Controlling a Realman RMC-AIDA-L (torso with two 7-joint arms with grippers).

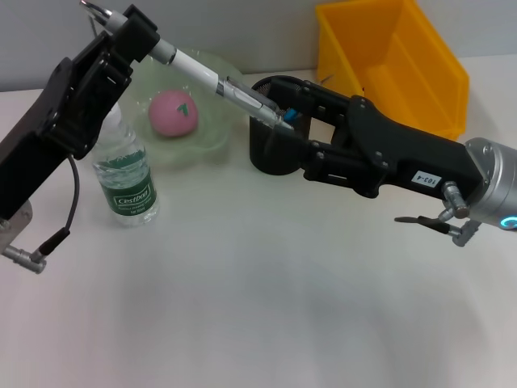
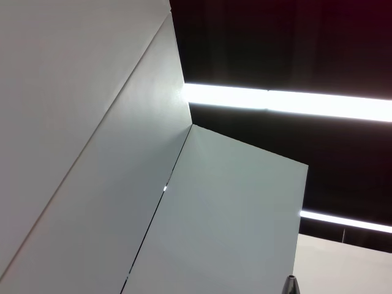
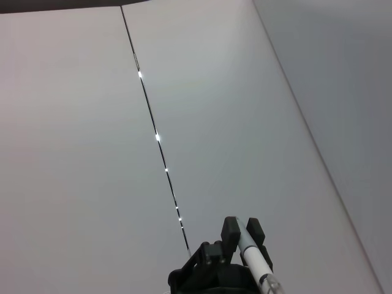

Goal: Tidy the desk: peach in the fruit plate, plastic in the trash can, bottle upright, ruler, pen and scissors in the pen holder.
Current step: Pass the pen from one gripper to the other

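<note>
Left gripper (image 1: 153, 44): clamping the upper end of the pen, jaws closed on its barrel, hovering above the far left part of the tabletop.
Right gripper (image 1: 279, 113): reaching in from the right edge, hanging over the pen holder; jaws closing on the lower tip of the pen, as far as can be seen.
Pen (image 1: 212, 79): slanting down from left gripper toward right gripper, white barrel, lower end between the right gripper's jaws, well above the pen holder; also showing in the right wrist view (image 3: 254, 260).
Pen holder (image 1: 271, 149): standing upright, dark, near the far edge at the middle of the tabletop.
Peach (image 1: 174, 113): lying in the fruit plate, pink.
Fruit plate (image 1: 214, 133): sitting just left of the pen holder, pale green.
Bottle (image 1: 125, 182): standing upright toward the left edge, just in front of the fruit plate.
Trash can (image 1: 396, 61): yellow bin, sitting at the far right corner.
Tabletop (image 1: 258, 307): white.
</note>
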